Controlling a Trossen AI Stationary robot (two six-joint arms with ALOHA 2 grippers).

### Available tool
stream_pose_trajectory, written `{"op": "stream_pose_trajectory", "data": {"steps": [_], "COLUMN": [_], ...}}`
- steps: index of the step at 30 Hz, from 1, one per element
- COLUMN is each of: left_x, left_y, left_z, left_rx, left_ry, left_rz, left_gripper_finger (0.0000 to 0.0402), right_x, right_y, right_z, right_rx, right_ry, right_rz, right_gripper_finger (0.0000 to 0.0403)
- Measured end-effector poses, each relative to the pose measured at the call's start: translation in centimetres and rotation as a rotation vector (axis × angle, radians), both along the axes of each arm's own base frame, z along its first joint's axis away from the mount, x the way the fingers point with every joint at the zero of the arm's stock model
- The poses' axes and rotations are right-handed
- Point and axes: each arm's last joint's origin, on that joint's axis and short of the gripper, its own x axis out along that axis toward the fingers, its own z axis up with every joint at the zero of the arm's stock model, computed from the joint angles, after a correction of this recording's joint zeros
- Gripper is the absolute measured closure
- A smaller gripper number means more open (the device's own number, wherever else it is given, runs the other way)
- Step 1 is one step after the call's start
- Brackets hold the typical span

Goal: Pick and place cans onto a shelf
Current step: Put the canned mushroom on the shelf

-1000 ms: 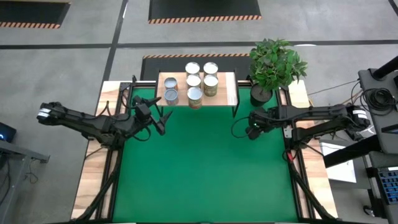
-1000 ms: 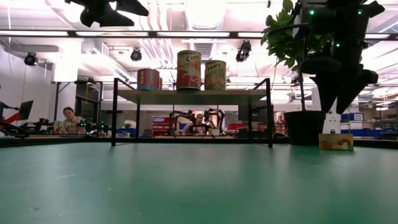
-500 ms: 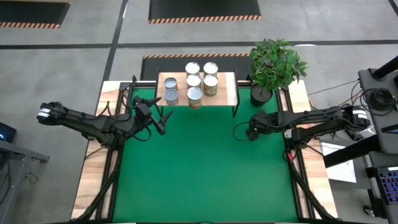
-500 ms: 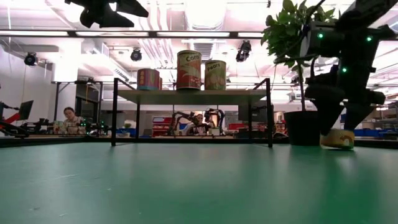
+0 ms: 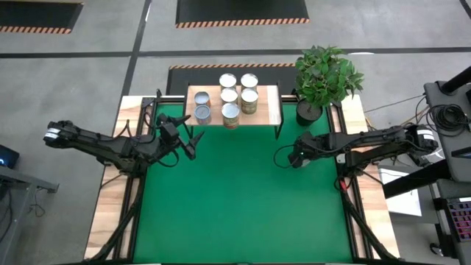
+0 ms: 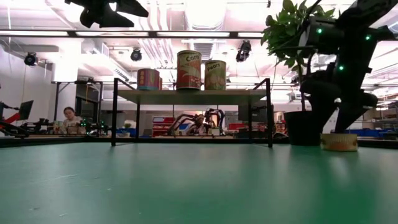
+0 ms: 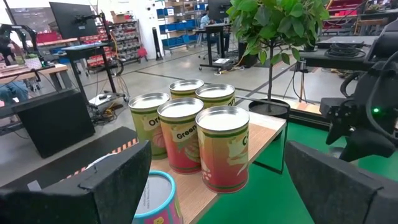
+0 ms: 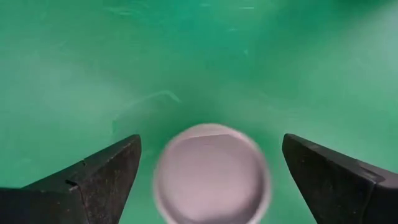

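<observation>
Several cans (image 5: 231,110) stand upright on the light wood shelf (image 5: 268,110) at the table's far edge; they also show in the left wrist view (image 7: 222,146). One short tin (image 6: 339,142) stands on the green mat near the right side, its silver top (image 8: 211,171) facing up. My right gripper (image 6: 339,127) is open and points down over it, one finger on each side of the tin, apart from it (image 8: 211,186). My left gripper (image 5: 193,140) is open and empty, held up in front of the shelf's left end.
A potted plant (image 5: 327,73) in a black pot (image 5: 309,112) stands at the far right, just beyond my right gripper. The shelf's thin black legs (image 6: 269,112) stand on the mat. Bare green mat (image 5: 235,206) fills the middle and near side.
My right gripper has gone down over the short tin on the mat and now stands low around it, still open. My left arm has kept still.
</observation>
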Motion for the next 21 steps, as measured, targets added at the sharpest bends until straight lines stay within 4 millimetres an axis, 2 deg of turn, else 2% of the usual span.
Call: {"op": "stream_pose_trajectory", "data": {"steps": [7,12,21], "left_x": [0.0,0.0,0.0], "left_y": [0.0,0.0,0.0], "left_z": [-0.1,-0.1,-0.1], "left_rx": [0.002,0.002,0.001], "left_ry": [0.008,0.008,0.009], "left_rz": [0.000,0.000,0.000], "left_gripper_finger": [0.0054,0.0054,0.0054], "right_x": [-0.3,-0.3,-0.1], "right_y": [0.3,1.0,2.1], "right_z": [0.8,0.6,1.0], "right_rx": [0.020,0.093,0.104], "right_ry": [0.075,0.073,0.058], "right_rz": [0.017,0.060,0.110], "right_gripper_finger": [0.0023,0.0023,0.0023]}}
